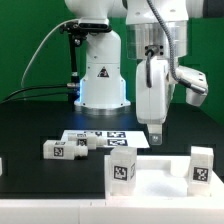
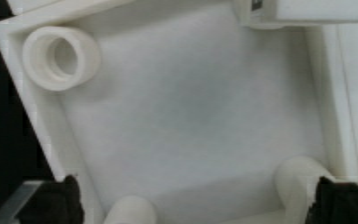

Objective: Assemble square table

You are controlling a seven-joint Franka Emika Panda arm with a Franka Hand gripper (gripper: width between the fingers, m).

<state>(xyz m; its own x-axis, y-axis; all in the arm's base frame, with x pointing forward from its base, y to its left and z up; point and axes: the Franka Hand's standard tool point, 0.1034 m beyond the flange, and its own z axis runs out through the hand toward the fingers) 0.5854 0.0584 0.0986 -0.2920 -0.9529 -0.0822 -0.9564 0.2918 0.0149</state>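
The white square table top (image 1: 160,188) lies at the front of the black table. Two white tagged legs (image 1: 122,169) (image 1: 202,166) stand upright on it. Two more legs (image 1: 55,150) (image 1: 82,144) lie loose on the table toward the exterior view's left. My gripper (image 1: 158,138) hangs open well above the top, higher than the upright legs and holding nothing. In the wrist view the top (image 2: 194,110) fills the picture, with a round corner hole (image 2: 60,55) empty. The gripper (image 2: 197,205) has its dark fingers (image 2: 43,202) spread wide over bare plastic.
The marker board (image 1: 100,134) lies flat behind the loose legs. The big white robot base (image 1: 100,75) stands at the back, with cables to the exterior view's left. A pale rounded shape (image 2: 291,188) shows near one finger; I cannot tell what it is.
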